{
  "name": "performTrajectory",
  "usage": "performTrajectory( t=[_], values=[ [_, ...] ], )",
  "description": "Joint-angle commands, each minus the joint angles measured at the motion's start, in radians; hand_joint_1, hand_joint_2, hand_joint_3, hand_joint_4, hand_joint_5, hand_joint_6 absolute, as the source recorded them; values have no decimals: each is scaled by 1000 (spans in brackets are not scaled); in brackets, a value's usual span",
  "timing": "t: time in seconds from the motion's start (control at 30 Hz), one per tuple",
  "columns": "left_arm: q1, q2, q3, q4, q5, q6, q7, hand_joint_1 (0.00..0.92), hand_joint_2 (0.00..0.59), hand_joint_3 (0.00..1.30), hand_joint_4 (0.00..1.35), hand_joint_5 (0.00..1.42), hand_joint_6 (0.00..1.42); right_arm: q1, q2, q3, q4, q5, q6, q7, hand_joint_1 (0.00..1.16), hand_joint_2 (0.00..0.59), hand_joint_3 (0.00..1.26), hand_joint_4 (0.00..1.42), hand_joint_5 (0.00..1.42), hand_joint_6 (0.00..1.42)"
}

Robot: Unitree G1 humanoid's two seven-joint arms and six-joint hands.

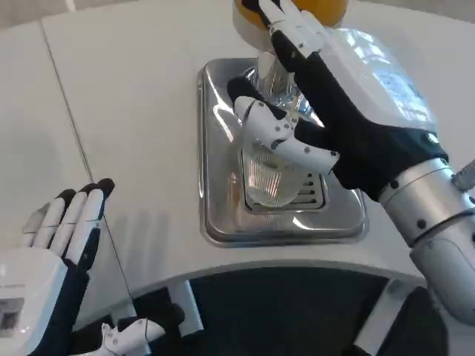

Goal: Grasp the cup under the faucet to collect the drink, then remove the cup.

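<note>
Clear cup standing on the tray

Ribbed clear plastic cup [269, 178] stands on the shiny steel drip tray [223, 222], below the orange drink dispenser [326, 9]. Right hand [326, 111] is open above it. Left hand [56, 245] hovers open, fingers apart, above the white desk [126, 96].

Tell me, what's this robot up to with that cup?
Its right hand is open above a clear ribbed cup, which sits on a shiny metal tray below an orange drink dispenser. The fingers reach out by the dispenser. Whether any drink is in the cup is hard to tell. The left hand waits open, in the air near the table's edge.
</note>
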Motion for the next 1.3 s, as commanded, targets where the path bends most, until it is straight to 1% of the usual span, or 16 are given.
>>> performTrajectory(
  t=[0.03, 0.3, 0.47, 0.63, 0.83, 1.0, 1.3],
  values=[
    [-11, -9, -7, 14, 3, 9, 10, 0, 65, 0, 0, 3, 60, -4, 15, 15, -18, -24, 21, 62, 94, 482, 43, 0, 0, 29],
    [-108, -18, -36, 71, -7, 27, 5, 1, 57, 0, 0, 4, 65, 2, 36, 3, -66, -73, 33, 118, 92, 483, 52, 0, 0, 32],
    [-183, -26, -67, 107, -17, 38, -5, 49, 51, 0, 0, 16, 70, 1, 44, 0, -79, -91, 37, 150, 92, 488, 53, 0, 0, 33],
    [-210, -28, -89, 113, -33, 46, -15, 54, 51, 0, 0, 16, 71, -12, 61, 0, -80, -124, 41, 175, 93, 496, 54, 0, 0, 33],
    [-222, -33, -116, 124, -47, 52, -30, 68, 49, 0, 0, 26, 84, 2, 69, -8, -80, -136, 29, 182, 100, 496, 54, 0, 0, 33],
    [-235, -32, -135, 131, -50, 49, -37, 82, 46, 0, 0, 38, 89, 6, 70, -12, -77, -133, 22, 178, 106, 496, 54, 0, 0, 32],
    [-287, -49, -167, 172, -74, 65, -33, 90, 45, 0, 0, 40, 99, 5, 72, -21, -63, -124, 18, 174, 115, 497, 54, 0, 0, 31]
  ],
)
